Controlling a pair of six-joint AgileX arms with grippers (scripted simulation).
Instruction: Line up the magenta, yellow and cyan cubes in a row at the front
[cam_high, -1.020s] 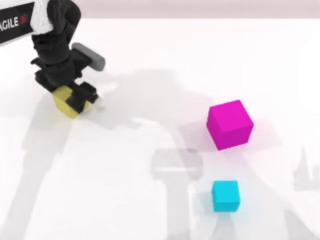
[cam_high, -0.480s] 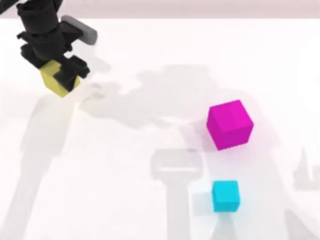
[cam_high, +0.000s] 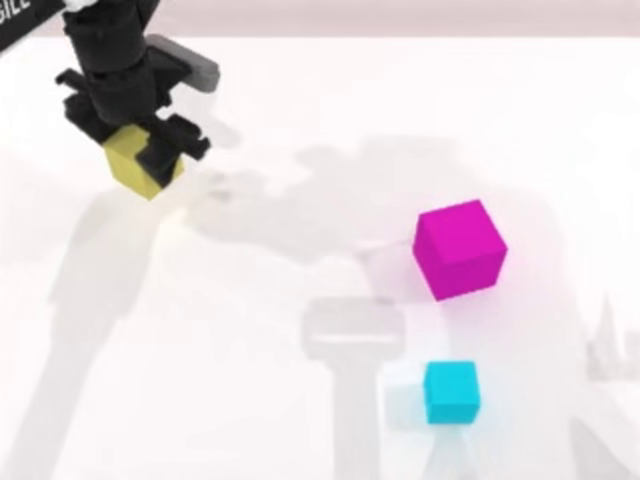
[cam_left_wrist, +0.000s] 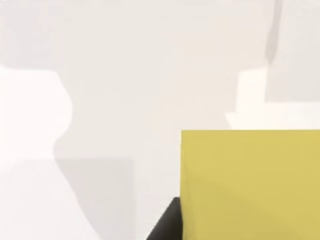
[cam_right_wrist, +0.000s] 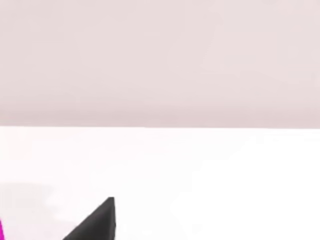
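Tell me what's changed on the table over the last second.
The left gripper, shut on the yellow cube, carried it toward the far left corner, then slightly back rightward. The magenta cube and cyan cube stayed put. The right arm remains out of the top view.

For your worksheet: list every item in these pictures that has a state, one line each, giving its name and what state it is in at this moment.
yellow cube: gripped, at the table's far left.
left gripper: shut on the yellow cube.
magenta cube: resting free on the table, right of centre.
cyan cube: resting free on the table, in front of the magenta cube, apart from it.
right gripper: one dark fingertip shows in its wrist view; holding nothing visible.
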